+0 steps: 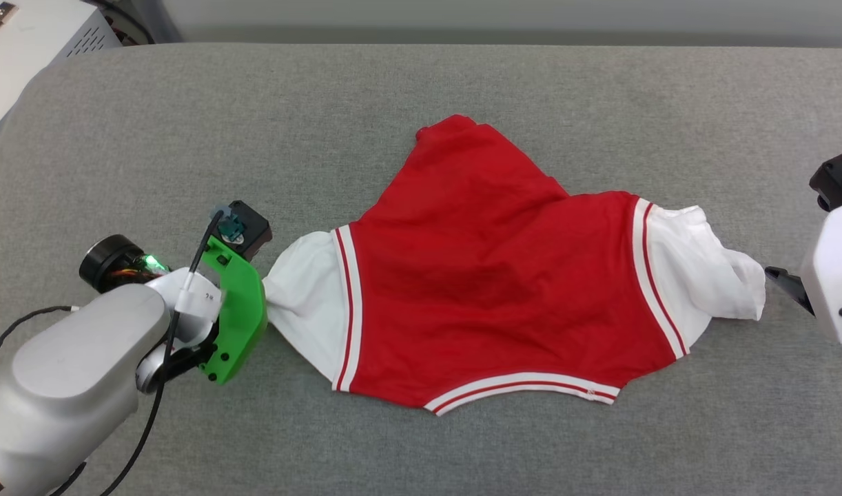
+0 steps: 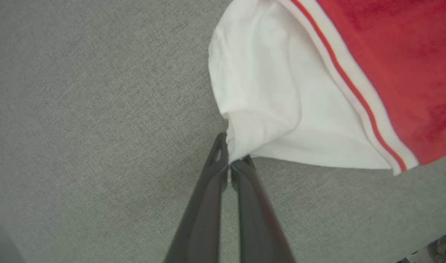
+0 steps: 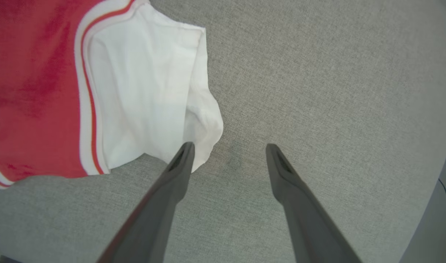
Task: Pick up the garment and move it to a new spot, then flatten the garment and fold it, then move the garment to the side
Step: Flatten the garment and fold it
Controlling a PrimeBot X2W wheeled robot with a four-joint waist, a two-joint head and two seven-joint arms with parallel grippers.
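The garment (image 1: 490, 275) lay across the middle of the head view on the grey padded surface (image 1: 421, 83), a plain red side up and no lettering showing; its upper part rose in a loose, uneven peak towards the top of the frame, so I judged the flattening not yet done. The left gripper (image 2: 233, 160) was pinched hard on the bunched tip of the white sleeve (image 1: 304, 303) at the left of the frame; the cloth gathered to a point there, which looked to me like an outward pull to take up slack. At the right edge, the right gripper (image 3: 228, 149) had its jaws spread wide with nothing between them, one over the hem of the other white sleeve (image 1: 703, 269) and the other over bare grey cloth; it seemed placed to take that cuff. By my count: one garment; two white sleeves; three striped bands (image 1: 524, 389); two grippers; one pale box (image 1: 28, 41) in the upper left corner.
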